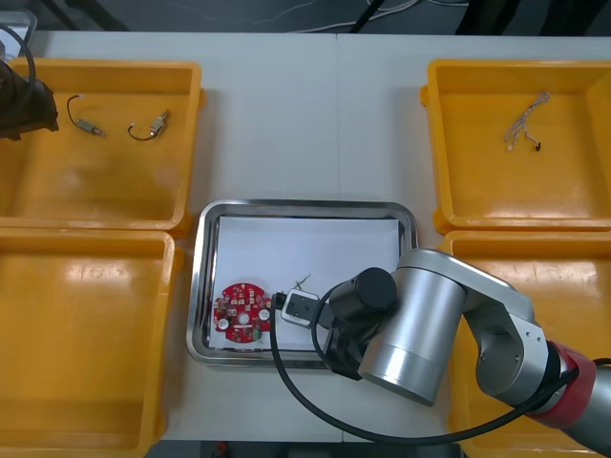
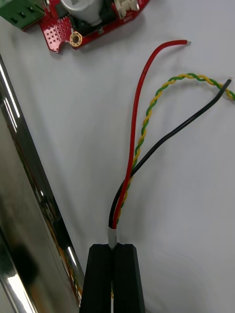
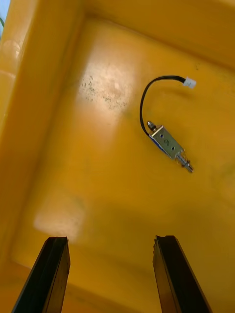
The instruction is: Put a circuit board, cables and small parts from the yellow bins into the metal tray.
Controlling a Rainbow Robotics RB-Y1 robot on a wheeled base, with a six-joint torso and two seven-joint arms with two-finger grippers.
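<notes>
In the front view: circuit board (image 1: 242, 312) inside the metal tray (image 1: 203, 286), right arm (image 1: 420, 324) over its near right corner. Right wrist view: right gripper (image 2: 115, 247) clamped on a red, black and yellow-green cable bundle (image 2: 133, 146), on the tray's white floor. Left wrist view: left gripper (image 3: 111, 239) spread wide above a yellow bin (image 3: 73, 146), small metal part (image 3: 169, 144) beyond.

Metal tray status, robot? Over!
Right pincer shut on red-black-yellow cable bundle inside white-lined metal tray. Left pincer open above small silver metal part. Nothing blocking.

Circuit board (image 1: 241, 312) inside tray (image 1: 202, 286)
</notes>
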